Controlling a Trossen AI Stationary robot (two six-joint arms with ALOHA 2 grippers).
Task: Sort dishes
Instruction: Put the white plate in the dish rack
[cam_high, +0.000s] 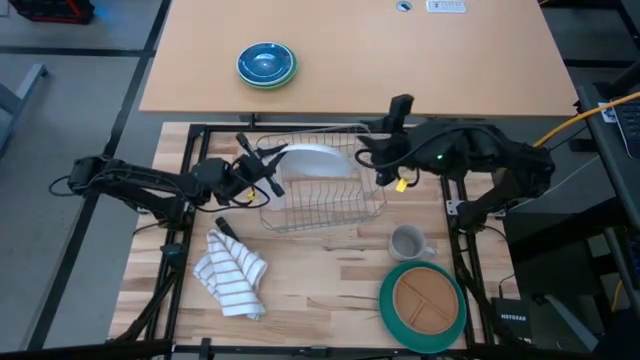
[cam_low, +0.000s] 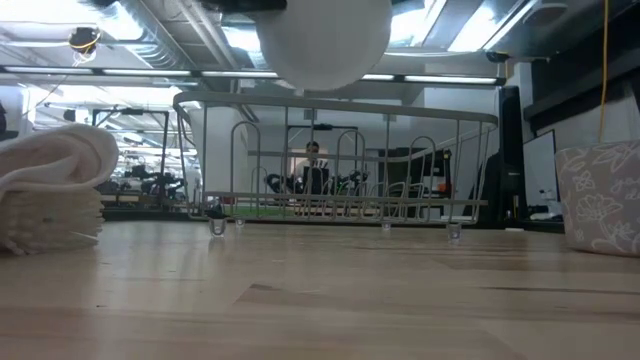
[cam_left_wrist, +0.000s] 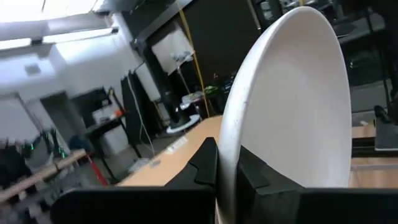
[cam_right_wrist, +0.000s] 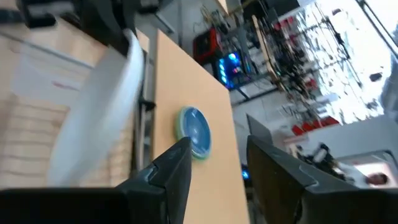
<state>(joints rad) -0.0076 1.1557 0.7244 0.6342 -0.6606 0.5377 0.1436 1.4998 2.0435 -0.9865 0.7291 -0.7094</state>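
Left pincer (cam_high: 262, 178) clamps the rim of the small white plate (cam_high: 318, 160), holding it on edge above the wire dish rack (cam_high: 325, 205) so it can drop between the wires. Right pincer (cam_high: 378, 160), fingers apart and empty, moves high above the rack. The tan plate (cam_high: 425, 298) lies on the green plate (cam_high: 392, 305) on the counter (cam_high: 320, 290).

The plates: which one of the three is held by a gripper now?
The small white plate. The left gripper pinches its rim above the wire dish rack, while the tan plate lies on the green plate.
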